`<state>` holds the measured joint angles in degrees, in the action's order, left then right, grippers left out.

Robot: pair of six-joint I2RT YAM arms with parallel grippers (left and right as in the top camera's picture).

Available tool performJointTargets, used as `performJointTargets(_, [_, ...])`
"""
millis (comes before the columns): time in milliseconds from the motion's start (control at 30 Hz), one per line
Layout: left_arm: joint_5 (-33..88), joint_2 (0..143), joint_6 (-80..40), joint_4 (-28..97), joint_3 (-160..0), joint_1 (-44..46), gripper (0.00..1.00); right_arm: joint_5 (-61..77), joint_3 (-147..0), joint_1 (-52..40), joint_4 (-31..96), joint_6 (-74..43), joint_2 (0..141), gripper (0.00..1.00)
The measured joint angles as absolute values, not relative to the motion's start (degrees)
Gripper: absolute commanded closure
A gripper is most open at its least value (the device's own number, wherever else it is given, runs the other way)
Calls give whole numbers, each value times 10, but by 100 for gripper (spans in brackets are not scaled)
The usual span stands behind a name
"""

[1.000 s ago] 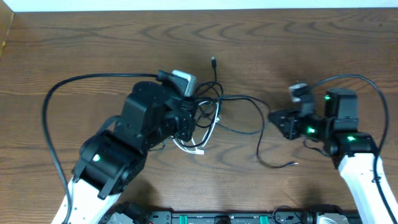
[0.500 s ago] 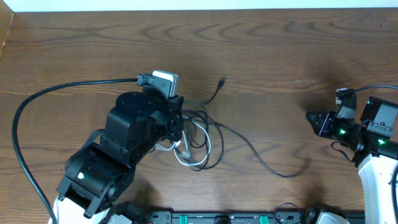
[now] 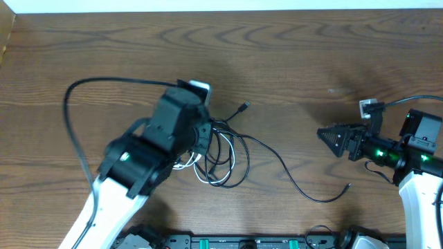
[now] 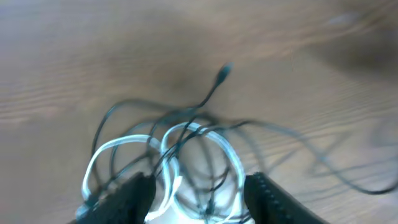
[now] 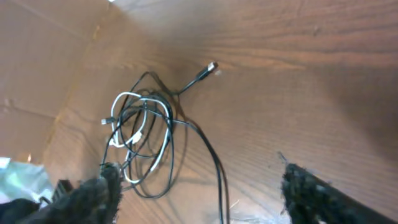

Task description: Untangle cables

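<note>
**Untangling tip: pin the knot, pull the loose tail**

The cables (image 3: 225,155) are bunched in one knot near the middle of the table (image 3: 104,41), right under the left wrist. The white cable (image 4: 230,154) is looped a couple of times through the black ones. A plug (image 3: 244,105) pokes out at 1 o'clock from the knot, and one long black tail (image 3: 291,176) snakes away toward 4 o'clock.

The left gripper (image 4: 199,202) hangs over the loops with its fingers apart, clamped on nothing. The right gripper (image 3: 324,133) sits out at 3 o'clock, well clear of everything, spread wide and empty.

My take: the left should pinch the white loops low and hold them down. The right should grab the black tail near its free end and drag it slowly toward 3 o'clock. Yank it and the whole bundle probably just slides along.
</note>
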<state>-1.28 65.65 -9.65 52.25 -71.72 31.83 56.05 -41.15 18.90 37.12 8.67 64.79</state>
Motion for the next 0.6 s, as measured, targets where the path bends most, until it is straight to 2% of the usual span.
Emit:
performJointTargets(167, [-48,736,-91,544,-717,318,40,567,-411,189,376,93,648,14])
performJointTargets(333, [-56,819,-91,544,-717,318,27,569,-411,189,382,95,648,12])
performJointTargets(600, [-62,927,-91,536,-717,318,27,570,-411,189,383,95,648,11])
